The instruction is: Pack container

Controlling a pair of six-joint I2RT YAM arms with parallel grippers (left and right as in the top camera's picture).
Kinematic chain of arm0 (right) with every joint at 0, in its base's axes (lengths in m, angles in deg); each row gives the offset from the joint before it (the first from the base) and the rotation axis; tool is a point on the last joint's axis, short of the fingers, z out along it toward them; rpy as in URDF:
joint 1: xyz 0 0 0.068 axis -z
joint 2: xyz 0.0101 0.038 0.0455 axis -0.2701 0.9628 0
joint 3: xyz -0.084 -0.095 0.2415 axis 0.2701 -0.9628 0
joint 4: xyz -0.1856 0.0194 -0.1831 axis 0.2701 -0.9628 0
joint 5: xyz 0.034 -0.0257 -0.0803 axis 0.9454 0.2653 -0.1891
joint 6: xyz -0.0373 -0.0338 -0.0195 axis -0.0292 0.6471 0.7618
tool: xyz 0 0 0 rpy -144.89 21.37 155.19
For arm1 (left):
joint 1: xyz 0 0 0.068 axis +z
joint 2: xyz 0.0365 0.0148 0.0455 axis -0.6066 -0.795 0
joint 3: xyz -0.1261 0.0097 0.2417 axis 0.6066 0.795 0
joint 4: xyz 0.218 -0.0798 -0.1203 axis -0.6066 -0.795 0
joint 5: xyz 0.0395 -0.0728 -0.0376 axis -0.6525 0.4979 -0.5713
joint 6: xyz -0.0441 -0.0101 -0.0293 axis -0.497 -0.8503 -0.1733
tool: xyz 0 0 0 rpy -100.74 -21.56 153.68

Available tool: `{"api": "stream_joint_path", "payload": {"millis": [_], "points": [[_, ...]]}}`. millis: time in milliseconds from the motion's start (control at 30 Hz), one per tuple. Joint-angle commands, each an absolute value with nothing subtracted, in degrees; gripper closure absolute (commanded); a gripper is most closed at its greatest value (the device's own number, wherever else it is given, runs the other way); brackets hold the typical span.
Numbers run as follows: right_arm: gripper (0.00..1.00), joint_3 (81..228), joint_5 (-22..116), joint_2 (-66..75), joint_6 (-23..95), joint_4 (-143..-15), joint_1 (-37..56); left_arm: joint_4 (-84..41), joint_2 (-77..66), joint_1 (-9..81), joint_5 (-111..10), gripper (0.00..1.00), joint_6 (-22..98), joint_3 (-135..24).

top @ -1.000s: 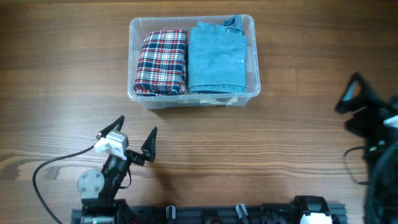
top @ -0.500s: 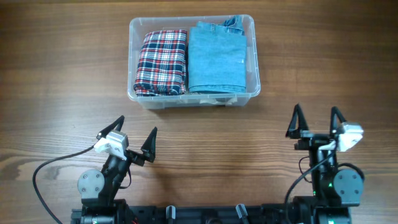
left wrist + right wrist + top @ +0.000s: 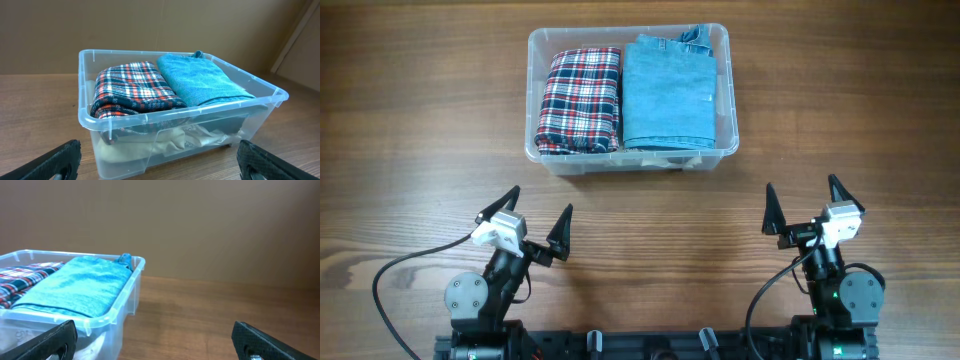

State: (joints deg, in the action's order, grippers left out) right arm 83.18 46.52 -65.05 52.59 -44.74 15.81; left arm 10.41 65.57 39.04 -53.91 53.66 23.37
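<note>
Overhead and wrist views of a brown wood-grain desk [image 3: 420,120], described from left to right.

At the lower left, a thin black cable [image 3: 395,270] curves across the desk surface to the base of the left arm. The left pincer [image 3: 540,199] is released: its two black fingers [image 3: 563,228] are spread wide, pointing toward the far side of the desk, with nothing between them. It stands well apart from the container.

The clear, colourless rectangular plastic container [image 3: 620,160], with rounded corners and a thick rim, rests on the far centre of the desk, its long side facing the arms. Inside, a folded red, white and navy plaid cloth [image 3: 580,100] fills the left half, and a folded light-blue denim garment [image 3: 668,95] fills the right half; the two lie side by side, touching. The left wrist view shows both near rim level, resting on pale cream fabric [image 3: 175,142] visible through the front wall.

At the lower right, the right pincer [image 3: 802,183] is likewise released, its black fingers [image 3: 770,210] spread wide and empty, well apart from the container.
</note>
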Motion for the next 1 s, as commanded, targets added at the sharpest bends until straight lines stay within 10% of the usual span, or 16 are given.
{"api": "stream_joint_path", "payload": {"millis": [0, 967], "points": [[0.0, 81.3, 44.2, -66.0, 51.1, -45.3, 15.7, 10.5, 66.1, 39.5, -54.0, 0.0, 54.4, 23.7], [0.0, 81.3, 43.6, -65.4, 51.1, -46.0, 15.7, 10.5, 66.1, 39.5, -54.0, 0.0, 54.4, 23.7]]}}
